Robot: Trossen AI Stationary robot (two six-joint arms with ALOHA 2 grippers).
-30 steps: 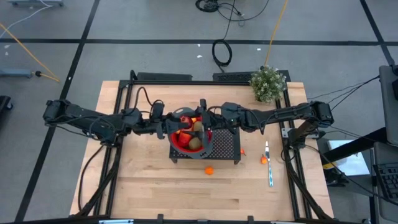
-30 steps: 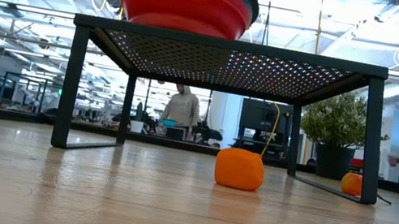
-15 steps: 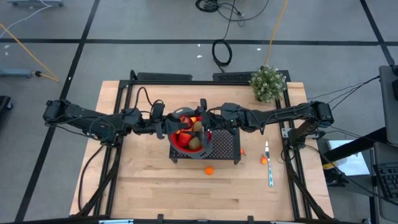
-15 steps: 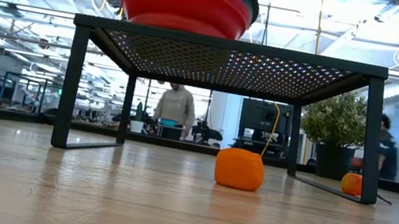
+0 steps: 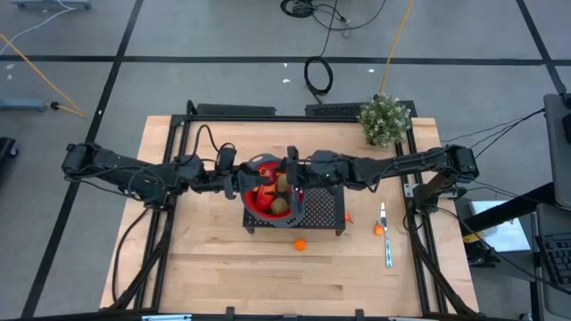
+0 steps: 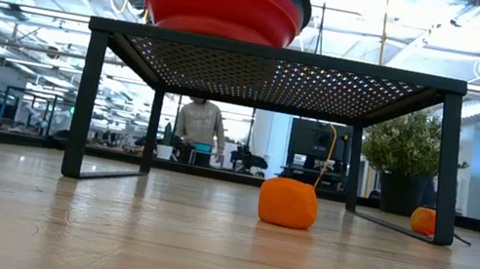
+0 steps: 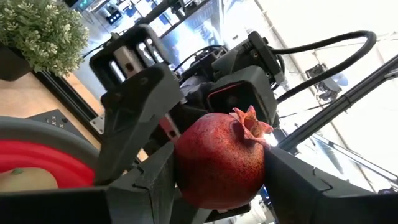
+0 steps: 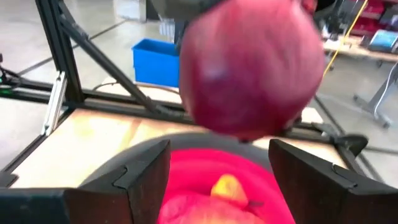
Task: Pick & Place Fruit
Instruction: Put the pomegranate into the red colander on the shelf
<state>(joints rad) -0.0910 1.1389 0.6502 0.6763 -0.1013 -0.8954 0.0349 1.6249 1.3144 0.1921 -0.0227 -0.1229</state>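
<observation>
1. Since a second earlier, the right gripper [image 5: 293, 172] had edged in over the red bowl [image 5: 253, 204], nearer the left gripper [image 5: 243, 175]; a person [image 6: 199, 125] far behind had shifted too.
2. The bowl sat on the black mesh stand [image 5: 323, 212], with brown and orange fruit [image 5: 278, 204] inside it.
3. Above the bowl, the left gripper's fingers [image 7: 149, 183] were clamped on a dark red pomegranate [image 7: 219, 163].
4. The right gripper's fingers [image 8: 148, 175] stood apart, empty, facing that pomegranate.
5. One orange ball [image 5: 300, 242] lay on the table just in front of the stand, another [image 5: 378, 228] off to its side, beside the utensil [image 5: 386, 239].
</observation>
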